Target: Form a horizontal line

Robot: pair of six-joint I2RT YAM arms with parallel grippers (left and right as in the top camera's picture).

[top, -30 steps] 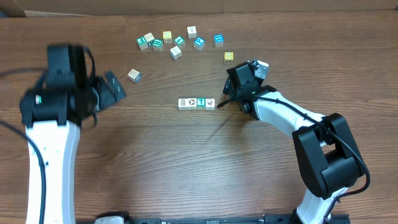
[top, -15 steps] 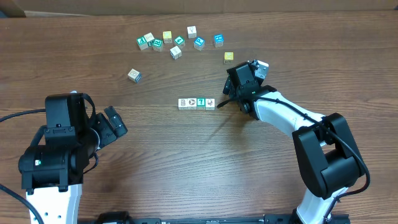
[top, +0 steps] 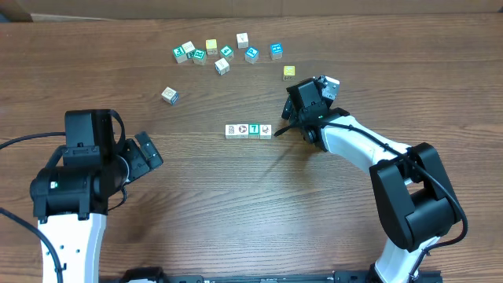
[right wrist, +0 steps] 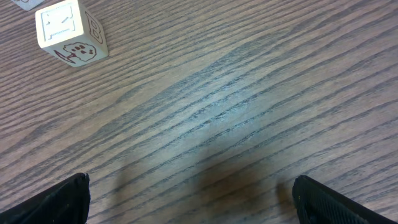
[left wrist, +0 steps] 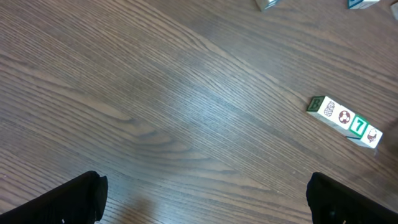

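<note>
We found the horizontal line (top: 248,130) lying near the middle of the table (top: 236,204). It was four small cubes set face to face, with no gap that we could make out. Its long axis ran left to right across the overhead view, square to the robot's front. In the left wrist view the same row (left wrist: 344,117) sat far to the right of frame and ran slantwise there.

The right gripper (top: 285,119) stood just beside the row's right end, slightly to the far side of it, with its jaws apart and nothing between them. We could not tell from the overhead view whether a fingertip touched the end cube. The left gripper (top: 149,152) stood well apart from the row, off its left end and nearer the robot. It was likewise spread wide and empty.

The loose cubes (top: 224,53) lay scattered along the far side of the table, well clear of the row. One stray cube (top: 170,95) lay between that scatter and the left arm.

In our judgement the line was already formed. Any trimming of it would fall to the right arm, the nearer of the two. A push from that end would run along the row's axis and could slide the whole row rather than straighten it.
</note>
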